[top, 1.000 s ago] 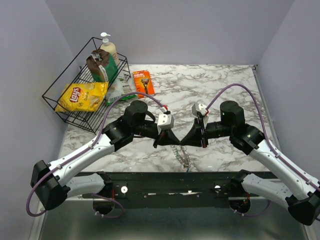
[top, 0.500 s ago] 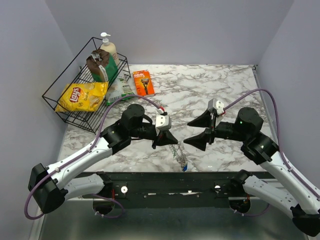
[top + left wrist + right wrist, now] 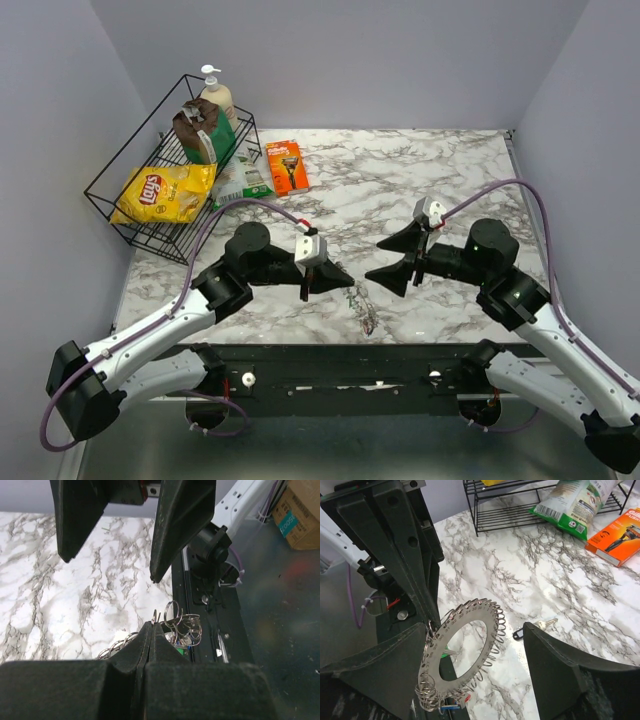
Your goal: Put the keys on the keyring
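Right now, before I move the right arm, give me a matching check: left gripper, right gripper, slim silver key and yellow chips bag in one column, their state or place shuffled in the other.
Things:
1. left gripper
2. right gripper
3. slim silver key
4. yellow chips bag

States or places:
A. inside the wire basket
B. open, holding nothing
C. lying on the marble table
D. shut on the edge of the keyring

Pairs: 1-D, 2-B, 3-C, 4-A.
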You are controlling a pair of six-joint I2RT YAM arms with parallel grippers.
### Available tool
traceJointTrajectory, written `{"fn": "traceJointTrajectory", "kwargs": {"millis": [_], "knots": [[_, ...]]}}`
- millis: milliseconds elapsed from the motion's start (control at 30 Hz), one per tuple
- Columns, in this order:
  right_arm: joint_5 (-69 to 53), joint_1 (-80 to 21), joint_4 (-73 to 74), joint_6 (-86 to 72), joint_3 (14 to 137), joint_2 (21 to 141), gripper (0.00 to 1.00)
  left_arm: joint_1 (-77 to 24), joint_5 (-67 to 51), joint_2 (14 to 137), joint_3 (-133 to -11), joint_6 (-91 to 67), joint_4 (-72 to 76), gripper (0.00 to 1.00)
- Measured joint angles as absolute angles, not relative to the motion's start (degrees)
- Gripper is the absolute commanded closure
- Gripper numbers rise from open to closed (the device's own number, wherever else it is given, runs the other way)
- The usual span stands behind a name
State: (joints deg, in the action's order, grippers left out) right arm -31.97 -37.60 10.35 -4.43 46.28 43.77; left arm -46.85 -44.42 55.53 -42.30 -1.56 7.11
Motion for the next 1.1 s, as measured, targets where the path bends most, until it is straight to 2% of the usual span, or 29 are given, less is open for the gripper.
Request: {"fn": "traceJointTrajectory", "kwargs": {"millis": [67,167,233,300,567,833,867,900,1100], "knots": [[-32.86,-37.6,9.45,-4.25,45.28,43.05,0.27,-46.85,-44.56,55.05,-41.19,-2.79,9.93,1.0],[-34.59,-37.6,8.12,-3.57,44.18,41.65,0.24,-46.85,-45.34,54.04,-38.92,-4.82,15.64,1.0],[-35.99,-37.6,7.42,-2.9,43.94,40.8,0.17,-46.85,-46.22,53.23,-37.5,-5.93,18.94,1.0],[-38.11,-37.6,6.7,-2.11,43.94,40.1,0.14,-46.85,-46.96,52.6,-36.53,-6.92,21.82,1.0],[-47.55,-37.6,5.43,1.63,43.94,39.97,0.15,-46.85,-49.93,51.75,-35.18,-11.79,32.53,1.0],[-50.61,-37.6,4.29,1.96,43.97,40.56,0.21,-46.85,-53.84,53.17,-35.16,-17.12,41.47,1.0],[-50.83,-37.6,4.1,1.74,43.97,40.58,0.23,-46.85,-54.15,53.43,-35.18,-17.5,41.93,1.0],[-51.09,-37.6,3.75,1.5,43.97,40.6,0.32,-46.85,-54.33,53.6,-35.18,-17.78,42.24,1.0],[-52.62,-37.6,-0.38,-2.76,43.97,41.3,0.35,-46.85,-54.7,54.48,-35.18,-18.85,43.2,1.0]]}}
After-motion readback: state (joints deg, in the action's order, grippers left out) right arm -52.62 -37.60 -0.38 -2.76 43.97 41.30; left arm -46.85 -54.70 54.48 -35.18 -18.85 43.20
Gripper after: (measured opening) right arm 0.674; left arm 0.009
